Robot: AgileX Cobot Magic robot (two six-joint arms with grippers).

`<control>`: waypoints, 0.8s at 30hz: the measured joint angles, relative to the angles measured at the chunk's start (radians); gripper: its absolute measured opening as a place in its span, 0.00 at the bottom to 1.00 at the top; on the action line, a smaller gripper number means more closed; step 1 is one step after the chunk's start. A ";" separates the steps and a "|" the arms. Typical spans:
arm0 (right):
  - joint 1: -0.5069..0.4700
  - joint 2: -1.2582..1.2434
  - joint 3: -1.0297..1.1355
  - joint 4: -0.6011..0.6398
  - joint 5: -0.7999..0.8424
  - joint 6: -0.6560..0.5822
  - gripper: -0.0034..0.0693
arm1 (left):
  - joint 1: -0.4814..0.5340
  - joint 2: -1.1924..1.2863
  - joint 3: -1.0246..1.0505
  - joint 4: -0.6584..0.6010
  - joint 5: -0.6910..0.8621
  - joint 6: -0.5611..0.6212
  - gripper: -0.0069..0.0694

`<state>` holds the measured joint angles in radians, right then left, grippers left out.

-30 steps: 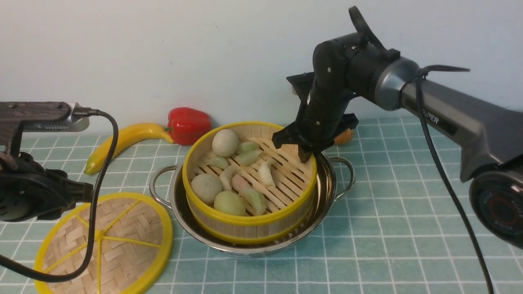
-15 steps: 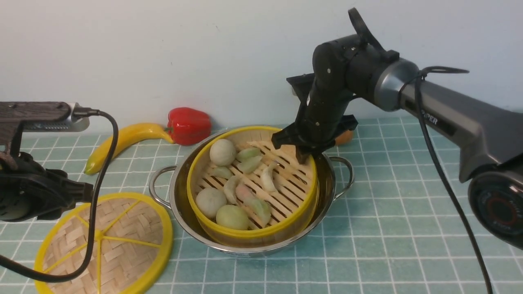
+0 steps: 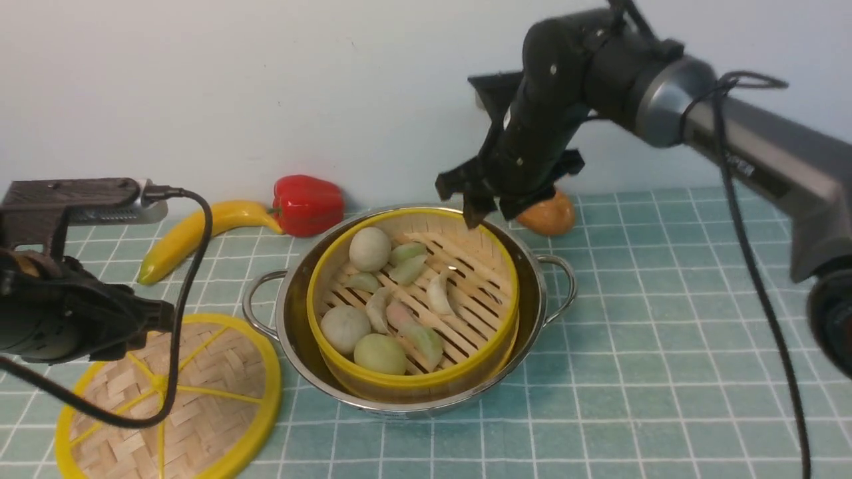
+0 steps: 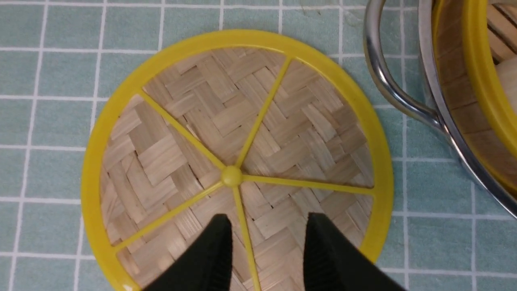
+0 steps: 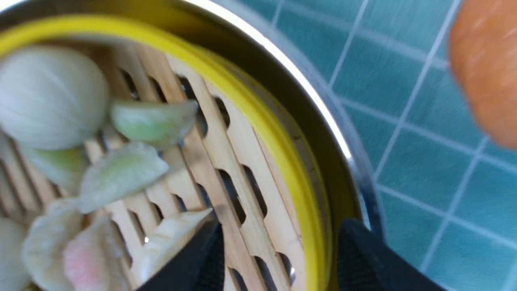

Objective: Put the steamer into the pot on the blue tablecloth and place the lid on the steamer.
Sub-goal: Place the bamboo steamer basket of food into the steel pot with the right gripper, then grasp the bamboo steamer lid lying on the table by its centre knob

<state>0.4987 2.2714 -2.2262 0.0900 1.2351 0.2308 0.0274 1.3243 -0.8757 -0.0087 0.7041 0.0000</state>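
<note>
The steamer (image 3: 474, 293), with pale buns and dumplings, sits inside the pot (image 3: 534, 293) on the blue tablecloth (image 3: 632, 346). My right gripper (image 3: 491, 214) is open and empty, just above the steamer's far rim. In the right wrist view its jaws (image 5: 282, 228) straddle the steamer's yellow rim (image 5: 258, 121) and the pot's edge (image 5: 311, 97) without touching. The lid (image 3: 200, 392) lies flat on the cloth left of the pot. My left gripper (image 4: 268, 220) is open above the lid (image 4: 194, 133), near its centre knob. The pot's handle (image 4: 383, 81) shows beside the lid.
A banana (image 3: 200, 233) and a red pepper (image 3: 307, 203) lie at the back left by the wall. An orange bread-like piece (image 3: 547, 214) lies behind the pot, under my right gripper; it also shows in the right wrist view (image 5: 484, 72). The left arm's cable hangs over the lid.
The steamer still sits in the pot. My right gripper has let go of its rim and risen. My left arm has shifted slightly right.
</note>
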 joint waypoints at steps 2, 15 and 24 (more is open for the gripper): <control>0.000 -0.050 0.000 -0.007 -0.001 -0.004 0.58 | 0.000 0.038 0.000 0.001 -0.026 0.000 0.41; 0.000 -0.542 -0.001 -0.010 -0.005 -0.080 0.58 | 0.000 0.232 0.000 0.035 -0.079 -0.017 0.41; 0.000 -0.845 -0.004 0.001 -0.005 -0.106 0.58 | 0.000 0.251 0.000 0.061 -0.119 -0.028 0.41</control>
<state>0.4987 1.4262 -2.2299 0.0915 1.2304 0.1252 0.0274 1.5752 -0.8761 0.0523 0.5855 -0.0283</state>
